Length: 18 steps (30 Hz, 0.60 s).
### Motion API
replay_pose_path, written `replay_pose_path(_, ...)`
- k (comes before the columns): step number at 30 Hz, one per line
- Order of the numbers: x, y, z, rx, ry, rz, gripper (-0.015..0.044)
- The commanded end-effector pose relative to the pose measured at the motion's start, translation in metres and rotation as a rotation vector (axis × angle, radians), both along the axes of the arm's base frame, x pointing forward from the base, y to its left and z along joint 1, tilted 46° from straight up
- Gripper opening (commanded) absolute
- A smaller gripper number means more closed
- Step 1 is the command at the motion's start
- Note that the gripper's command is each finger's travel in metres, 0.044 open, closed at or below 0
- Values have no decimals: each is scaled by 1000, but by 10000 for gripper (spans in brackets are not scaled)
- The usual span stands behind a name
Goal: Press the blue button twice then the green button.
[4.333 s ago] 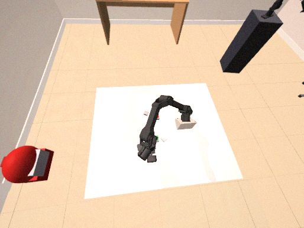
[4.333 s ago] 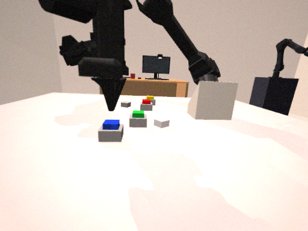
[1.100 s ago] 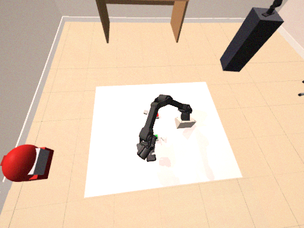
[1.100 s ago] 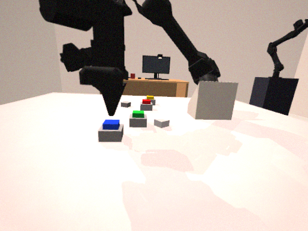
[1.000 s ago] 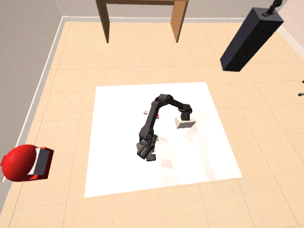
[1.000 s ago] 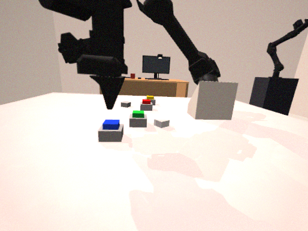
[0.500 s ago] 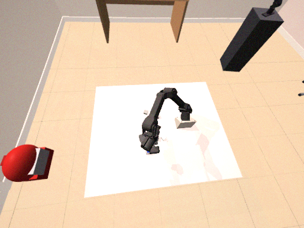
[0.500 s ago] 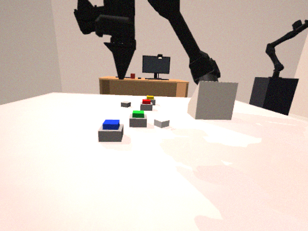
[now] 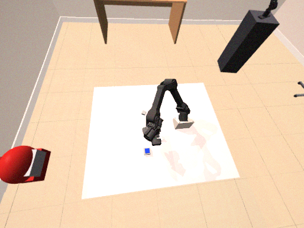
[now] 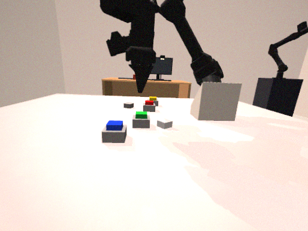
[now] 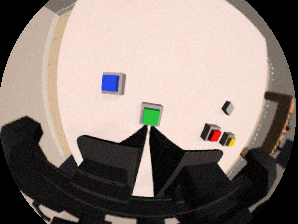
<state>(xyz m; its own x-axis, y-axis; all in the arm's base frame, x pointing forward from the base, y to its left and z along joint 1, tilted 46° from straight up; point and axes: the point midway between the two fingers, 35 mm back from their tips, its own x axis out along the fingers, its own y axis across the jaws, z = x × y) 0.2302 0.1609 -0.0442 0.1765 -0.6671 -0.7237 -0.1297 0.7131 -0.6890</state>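
The blue button [image 9: 147,150] [image 10: 114,125] [image 11: 110,83] stands up in its grey housing, with nothing touching it. The green button [image 10: 141,115] [image 11: 151,116] is also raised in its housing; the arm hides it in the top view. My gripper [image 10: 140,92] [image 11: 148,128] is shut and empty, pointing down. Its tips hang above the table, clear of the green button; in the wrist view they appear at that button's near edge. In the exterior view there is a clear gap between the tips and the green cap.
The red button [image 10: 149,102] [image 11: 215,135] and yellow button [image 10: 153,98] [image 11: 231,142] stand behind the green one. A pale block [image 10: 165,123] lies right of the green button. Another small block [image 9: 144,113] [image 10: 128,105] [image 11: 228,107] lies farther back. The arm's base box [image 9: 184,124] [image 10: 220,102] stands at the right.
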Motion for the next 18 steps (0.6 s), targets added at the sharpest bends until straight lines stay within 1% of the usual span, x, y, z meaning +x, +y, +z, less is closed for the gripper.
replay_pose_path(1,2,-26,-19,-23,12,-9,20)
replay_pose_path(18,6,-41,-35,-24,12,-9,20)
